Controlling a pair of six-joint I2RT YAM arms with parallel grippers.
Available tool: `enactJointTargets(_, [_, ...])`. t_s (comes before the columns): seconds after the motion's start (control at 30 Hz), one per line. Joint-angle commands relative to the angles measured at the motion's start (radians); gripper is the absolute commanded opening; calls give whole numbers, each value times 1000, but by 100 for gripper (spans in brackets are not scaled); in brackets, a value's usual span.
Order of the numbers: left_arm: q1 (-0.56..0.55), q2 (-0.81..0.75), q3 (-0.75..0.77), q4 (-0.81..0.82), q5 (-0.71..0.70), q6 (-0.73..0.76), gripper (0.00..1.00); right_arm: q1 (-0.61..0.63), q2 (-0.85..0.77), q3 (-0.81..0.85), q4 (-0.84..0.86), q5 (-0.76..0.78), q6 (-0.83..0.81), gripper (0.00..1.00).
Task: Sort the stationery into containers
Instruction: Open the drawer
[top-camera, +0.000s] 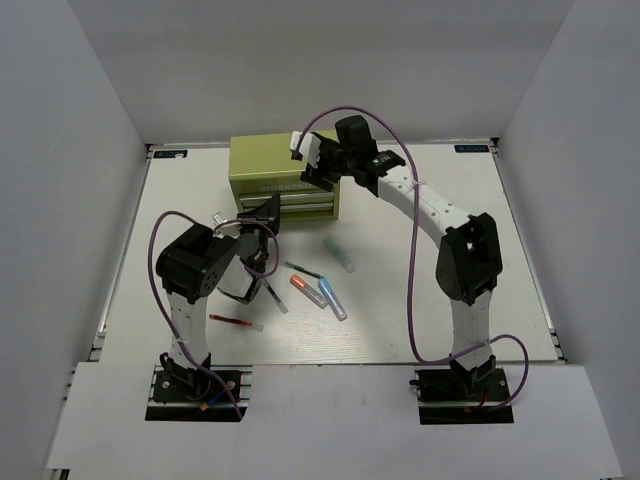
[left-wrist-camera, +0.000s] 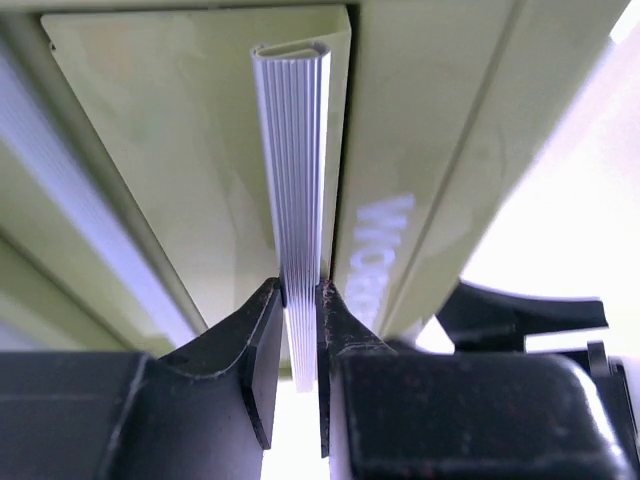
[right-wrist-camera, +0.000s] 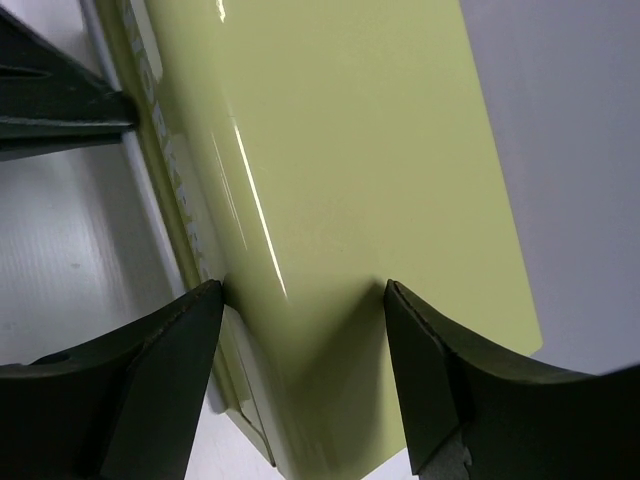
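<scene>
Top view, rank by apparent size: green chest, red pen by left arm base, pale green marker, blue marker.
1. green chest: by far the largest.
2. red pen: the longest of the three pens, but the thinnest.
3. pale green marker and blue marker: they look about alike, so I won't rank them.

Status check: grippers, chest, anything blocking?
Left gripper shut on drawer handle. Right gripper open over chest. Pens loose on table in front, green marker nearest the drawers.
</scene>
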Motion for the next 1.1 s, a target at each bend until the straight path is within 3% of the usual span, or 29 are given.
enactJointTargets(0.0, [-33,30,-134,281,22,61,0,-3,49,69,8,64,25,68])
enactJointTargets(0.6, [-105,-108,-308,281,45,79,0,-4,72,82,-26,117,45,71])
enactJointTargets(0.67, [-96,-108,-308,281,54,70,16,-6,63,72,-35,111,42,80])
enactJointTargets(0.7, [-96,-108,-297,281,80,70,41,-7,61,69,-34,104,41,84])
enactJointTargets(0.83, [-87,-120,-297,281,80,58,70,-7,17,19,-5,78,45,90])
enactJointTargets(1.07, [-87,-192,-328,281,140,87,80,-15,-83,-61,3,49,42,90])
